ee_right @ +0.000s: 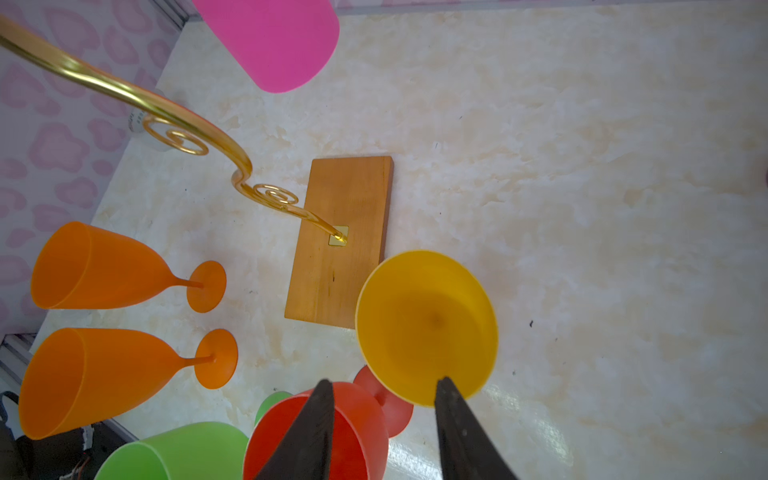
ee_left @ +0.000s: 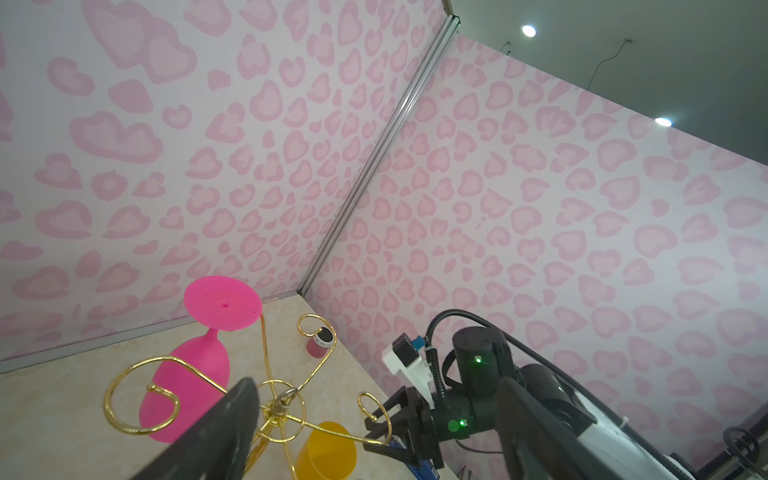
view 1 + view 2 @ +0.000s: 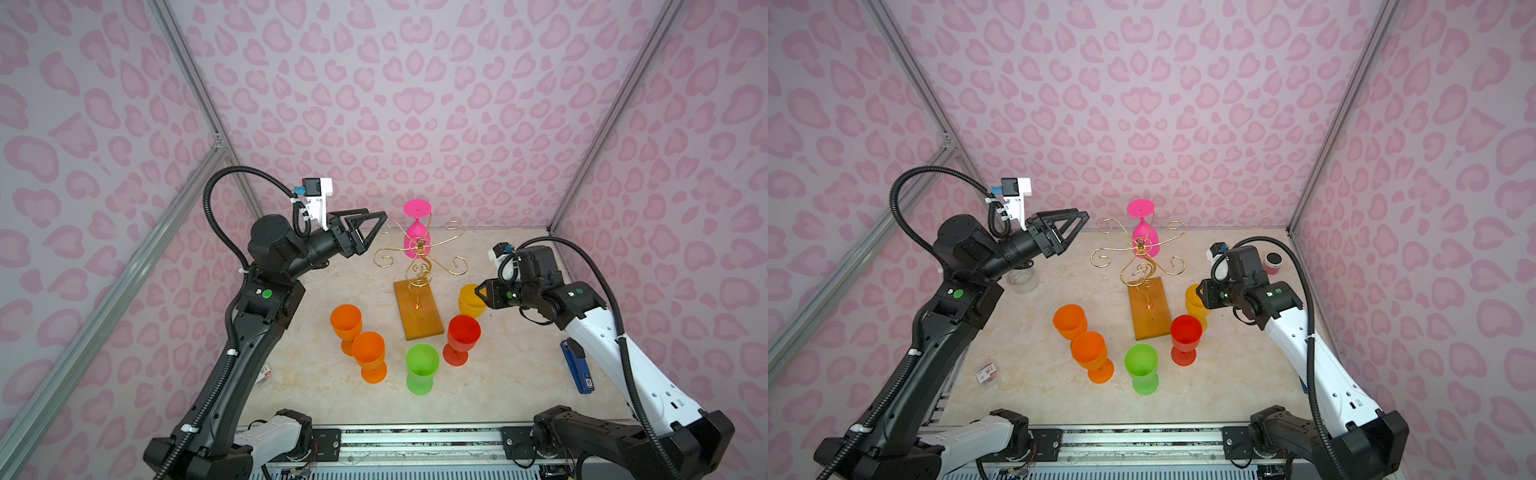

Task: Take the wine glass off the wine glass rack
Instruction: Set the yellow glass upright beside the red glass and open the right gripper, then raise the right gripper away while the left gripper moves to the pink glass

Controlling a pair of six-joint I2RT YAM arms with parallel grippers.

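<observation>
A pink wine glass (image 3: 417,241) (image 3: 1145,241) hangs upside down at the back of the wine glass rack (image 3: 420,246) (image 3: 1142,246), a gold wire stand on a wooden base (image 3: 417,309) (image 1: 340,241). In both top views my left gripper (image 3: 376,218) (image 3: 1079,216) is raised just left of the rack's arms. It is open and empty, and in the left wrist view the pink glass (image 2: 187,390) sits beside one finger (image 2: 232,415). My right gripper (image 3: 478,290) (image 1: 384,382) hovers open over the rim of a yellow glass (image 3: 469,301) (image 1: 426,324) that stands upright right of the base.
Two orange glasses (image 3: 345,320) (image 3: 368,349), a green glass (image 3: 422,361) and a red glass (image 3: 463,332) stand in front of the base. A blue stapler-like object (image 3: 575,370) lies under the right arm. A small maroon jar (image 3: 1273,262) and a clear round container (image 3: 1023,280) sit further back.
</observation>
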